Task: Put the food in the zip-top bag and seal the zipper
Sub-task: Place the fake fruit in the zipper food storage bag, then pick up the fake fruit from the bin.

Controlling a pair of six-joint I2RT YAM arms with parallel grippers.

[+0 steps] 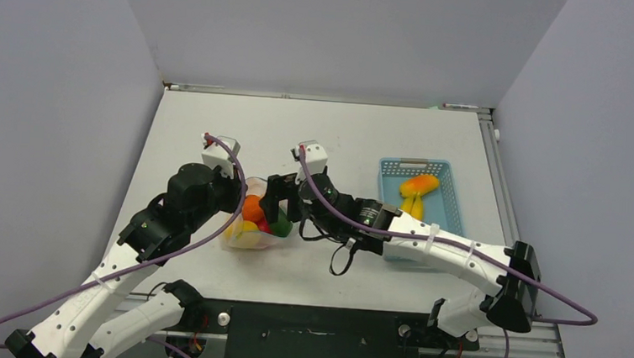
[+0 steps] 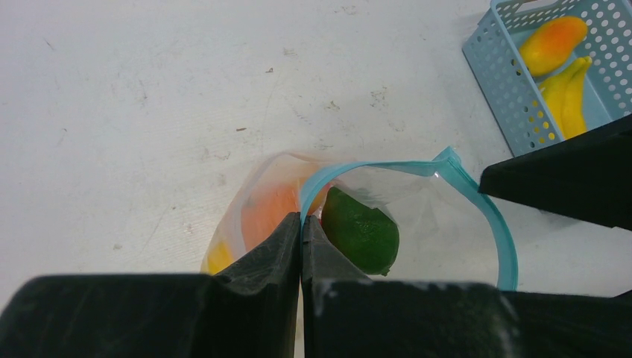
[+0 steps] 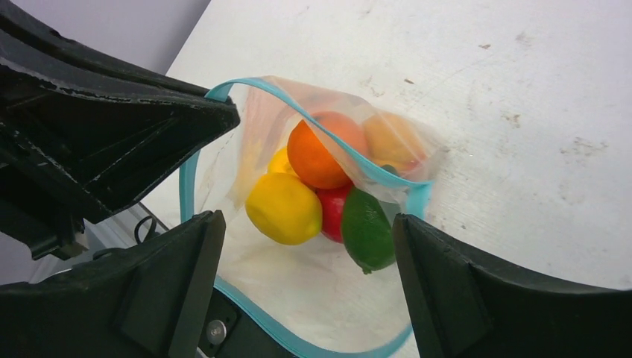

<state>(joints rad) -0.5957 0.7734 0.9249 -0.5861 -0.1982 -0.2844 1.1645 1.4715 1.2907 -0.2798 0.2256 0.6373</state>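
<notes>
left claw [image 2: 301, 222] is clamping tight on the zipper [image 2: 493, 224], pinching the strip at the near-left of the bag [image 1: 251, 230] and holding that edge up so the mouth is gaping open. right claw [image 3: 307, 222] is hanging over the mouth with its fingers [image 3: 171, 283] spread wide, 1 on each side; can't tell if they're touching the plastic. the bag is lying on the table [image 1: 342, 139] between the 2 claws, zipper not pressed closed. 5 pieces are sitting bunched together inside it: orange [image 3: 320, 149], 2 yellow ones [image 3: 283, 209], red one [image 3: 335, 212], green one [image 3: 367, 231]. 1 more orange-ish shape is showing blurred behind the film. the blue basket [image 1: 416, 164] is sitting well apart to the right, holding an orange-yellow fruit [image 1: 419, 185] and the bananas [image 1: 414, 207].
</notes>
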